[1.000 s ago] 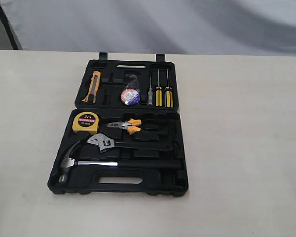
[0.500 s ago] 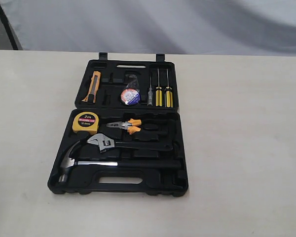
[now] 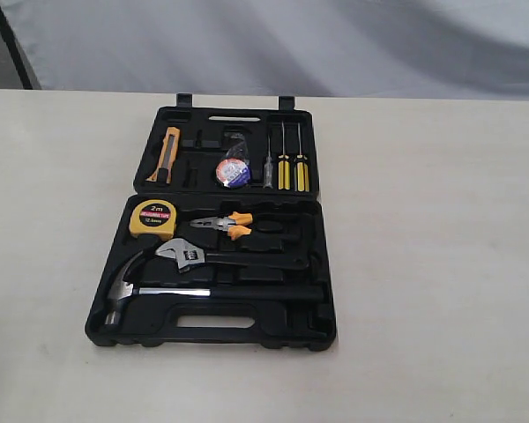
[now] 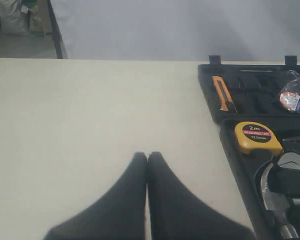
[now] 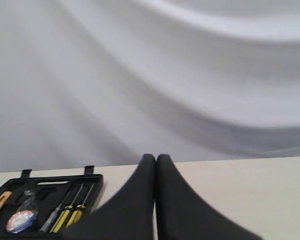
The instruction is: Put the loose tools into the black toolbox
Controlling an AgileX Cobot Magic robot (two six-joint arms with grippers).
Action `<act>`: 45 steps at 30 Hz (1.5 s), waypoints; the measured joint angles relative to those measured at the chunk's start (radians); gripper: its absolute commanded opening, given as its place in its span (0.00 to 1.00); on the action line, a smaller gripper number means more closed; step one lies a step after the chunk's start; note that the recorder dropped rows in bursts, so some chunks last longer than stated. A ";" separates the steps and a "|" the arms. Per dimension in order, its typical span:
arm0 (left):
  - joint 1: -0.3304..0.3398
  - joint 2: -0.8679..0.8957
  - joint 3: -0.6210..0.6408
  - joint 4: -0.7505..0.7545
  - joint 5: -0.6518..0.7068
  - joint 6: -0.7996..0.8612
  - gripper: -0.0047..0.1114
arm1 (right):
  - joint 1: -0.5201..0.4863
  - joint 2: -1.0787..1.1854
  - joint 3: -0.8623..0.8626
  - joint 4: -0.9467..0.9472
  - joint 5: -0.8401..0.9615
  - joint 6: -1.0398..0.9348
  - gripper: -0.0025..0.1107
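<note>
Claw hammer (image 3: 172, 292), adjustable wrench (image 3: 213, 257) and tape roll (image 3: 233, 172) are seen seated in the black toolbox (image 3: 273, 337). Left gripper (image 4: 147, 157) and right gripper (image 5: 155, 160) are pressed together, empty. Tbh, tools could be jolted loose if it's bumped.

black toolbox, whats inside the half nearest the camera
The near half of the black toolbox holds a yellow tape measure, orange-handled pliers, an adjustable wrench and a claw hammer. The recess floors beneath them are covered.
</note>
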 measured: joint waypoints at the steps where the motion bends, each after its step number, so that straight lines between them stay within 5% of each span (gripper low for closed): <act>1: 0.000 0.000 0.000 0.000 0.000 0.000 0.05 | -0.055 0.000 0.000 0.000 0.000 0.000 0.02; 6: 0.000 0.000 0.000 0.000 0.000 0.000 0.05 | -0.134 0.000 0.000 0.000 0.000 0.000 0.02; 29: 0.000 0.000 0.000 0.000 0.000 0.000 0.05 | -0.137 0.000 0.000 0.032 -0.002 -0.157 0.02; 45: 0.000 0.000 0.000 0.000 0.000 0.000 0.05 | -0.137 0.000 0.291 0.121 0.007 -0.161 0.02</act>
